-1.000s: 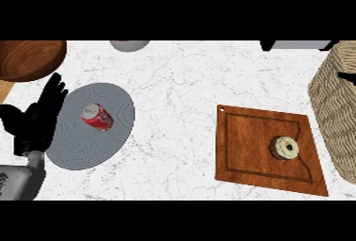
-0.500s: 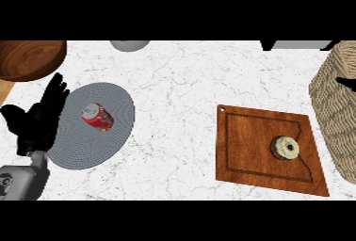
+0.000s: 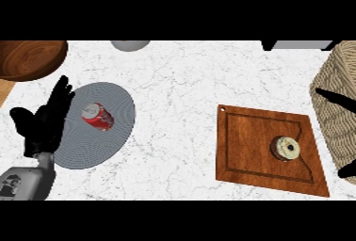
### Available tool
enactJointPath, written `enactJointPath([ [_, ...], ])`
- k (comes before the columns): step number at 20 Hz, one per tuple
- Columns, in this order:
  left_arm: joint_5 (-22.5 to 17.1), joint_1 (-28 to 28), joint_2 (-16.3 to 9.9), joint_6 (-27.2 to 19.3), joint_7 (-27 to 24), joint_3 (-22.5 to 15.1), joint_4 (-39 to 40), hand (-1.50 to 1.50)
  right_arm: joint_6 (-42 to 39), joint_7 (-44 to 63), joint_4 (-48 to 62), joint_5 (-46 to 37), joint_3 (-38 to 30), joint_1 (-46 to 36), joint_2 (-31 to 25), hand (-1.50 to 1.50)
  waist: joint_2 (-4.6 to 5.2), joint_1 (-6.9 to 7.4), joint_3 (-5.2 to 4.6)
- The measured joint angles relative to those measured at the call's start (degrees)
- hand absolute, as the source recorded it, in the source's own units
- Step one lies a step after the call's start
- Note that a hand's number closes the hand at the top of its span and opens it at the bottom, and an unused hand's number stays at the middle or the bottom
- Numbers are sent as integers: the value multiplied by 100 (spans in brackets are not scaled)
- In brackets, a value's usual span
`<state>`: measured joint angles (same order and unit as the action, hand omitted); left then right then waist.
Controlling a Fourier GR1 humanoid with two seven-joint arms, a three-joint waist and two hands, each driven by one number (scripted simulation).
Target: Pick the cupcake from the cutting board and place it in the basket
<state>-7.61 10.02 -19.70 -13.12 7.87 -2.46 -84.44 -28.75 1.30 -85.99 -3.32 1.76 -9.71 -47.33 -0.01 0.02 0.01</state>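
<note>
Your cupcake (image 3: 286, 147) sits on the cutting board (image 3: 246, 141), just beside the basket (image 3: 341, 99). Right hand (image 3: 332, 98): only dark fingers at the right edge, grip unclear. Left hand (image 3: 43, 120) rests open, empty. Risk: approaching fingers nudge the cupcake off the board

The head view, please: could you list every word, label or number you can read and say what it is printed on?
No text can be read.
Red can on the grey plate: red and white markings, too blurred to read.
Left forearm: a dark mark, too small to read.
Cupcake, cutting board and basket: no lettering visible.
</note>
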Motion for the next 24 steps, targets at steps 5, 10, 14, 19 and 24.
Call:
enactJointPath([
  [5, 33, -33, -36, 181, 79, 179, -96, 0, 253, -692, 245, -669, 28, 253, 421, -150, -23, -2, -35],
  [10, 79, 117, 19, 303, 34, 270, 65, 0, 545, -1163, 390, -1178, -32, 294, 650, -150, -69, -10, -117],
  [14, 102, 77, 35, 331, 54, 333, 47, 0, 636, -1242, 302, -1365, -80, 361, 768, -150, -73, -10, -139],
  [19, 152, 94, 98, 341, -13, 361, 122, 0, 687, -1364, 204, -1504, -112, 459, 905, -150, -77, -3, -172],
  [24, 195, 86, 151, 341, -25, 358, 129, 0, 735, -1353, 158, -1697, -46, 479, 1059, -150, -88, 13, -211],
])
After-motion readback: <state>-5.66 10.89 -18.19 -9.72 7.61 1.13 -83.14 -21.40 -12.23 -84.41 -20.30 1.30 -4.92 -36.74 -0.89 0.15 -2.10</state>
